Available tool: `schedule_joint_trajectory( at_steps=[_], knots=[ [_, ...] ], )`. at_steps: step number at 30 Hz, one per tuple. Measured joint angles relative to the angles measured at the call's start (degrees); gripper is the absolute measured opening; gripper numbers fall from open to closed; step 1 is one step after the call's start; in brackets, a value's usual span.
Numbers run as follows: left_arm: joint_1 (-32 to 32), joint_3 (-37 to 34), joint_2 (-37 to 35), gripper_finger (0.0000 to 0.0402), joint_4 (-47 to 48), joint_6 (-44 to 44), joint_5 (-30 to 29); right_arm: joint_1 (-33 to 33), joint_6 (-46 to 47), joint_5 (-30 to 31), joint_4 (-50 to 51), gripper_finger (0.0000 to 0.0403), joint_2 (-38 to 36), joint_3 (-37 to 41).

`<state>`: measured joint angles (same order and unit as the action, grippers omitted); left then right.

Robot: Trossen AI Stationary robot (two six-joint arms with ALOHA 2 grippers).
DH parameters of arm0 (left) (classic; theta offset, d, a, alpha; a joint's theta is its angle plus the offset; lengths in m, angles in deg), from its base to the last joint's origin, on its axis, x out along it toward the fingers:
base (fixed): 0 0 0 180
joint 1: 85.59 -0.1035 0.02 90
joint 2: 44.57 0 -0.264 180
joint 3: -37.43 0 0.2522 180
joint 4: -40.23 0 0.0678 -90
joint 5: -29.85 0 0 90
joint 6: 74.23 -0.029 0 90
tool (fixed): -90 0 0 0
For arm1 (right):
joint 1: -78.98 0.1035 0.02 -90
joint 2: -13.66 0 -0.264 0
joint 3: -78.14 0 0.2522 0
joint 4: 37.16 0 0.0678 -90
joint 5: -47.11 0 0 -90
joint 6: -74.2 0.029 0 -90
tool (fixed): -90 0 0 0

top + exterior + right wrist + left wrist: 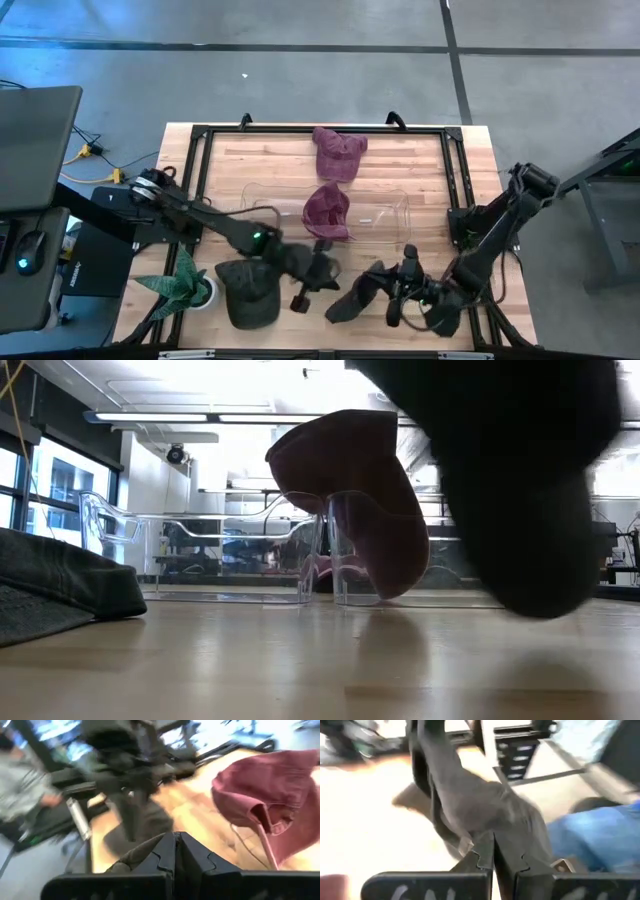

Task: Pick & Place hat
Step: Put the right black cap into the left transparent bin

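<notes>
A dark grey hat (358,293) hangs near the table's front edge between my two grippers. My left gripper (322,274) is shut at the hat's left side and my right gripper (400,286) is shut at its right side. A second dark hat (248,292) lies flat on the table at the near left. A maroon hat (327,210) sits draped over a wall of the clear bin (385,215) at mid-table, as the low view shows (350,490). Another maroon hat (338,152) lies at the far side. My left gripper holds nothing between its two shut fingers, beside the dark grey hat, coming nearly level from the table's left. The hat stretches away from the fingers toward the other arm. My right gripper pinches a fold of the dark grey hat's cloth (134,856) between its shut fingers, coming nearly level from the table's right. The cloth bunches beside the fingertips. How far back it reaches does not show.
A black metal frame (200,160) runs round the table's sides and far edge. A green potted plant (185,285) stands at the near left corner. Bare wood lies between the bin and the front edge. A person in grey shows beyond the table (25,790).
</notes>
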<state>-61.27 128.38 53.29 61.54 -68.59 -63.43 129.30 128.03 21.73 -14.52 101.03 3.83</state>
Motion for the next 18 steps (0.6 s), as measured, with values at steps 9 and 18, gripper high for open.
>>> schedule_joint_trajectory(
  at_steps=[9,18],
  knots=[
    [12.26,-0.17,-8.01,0.0001,4.72,-9.78,-34.26,-2.40,-18.17,14.10,-25.72,0.0004,7.69,0.02],
    [11.10,-0.13,-10.60,0.0065,4.67,-10.18,-14.42,-8.26,-33.04,3.60,-38.04,0.0004,7.89,0.00]
  ],
)
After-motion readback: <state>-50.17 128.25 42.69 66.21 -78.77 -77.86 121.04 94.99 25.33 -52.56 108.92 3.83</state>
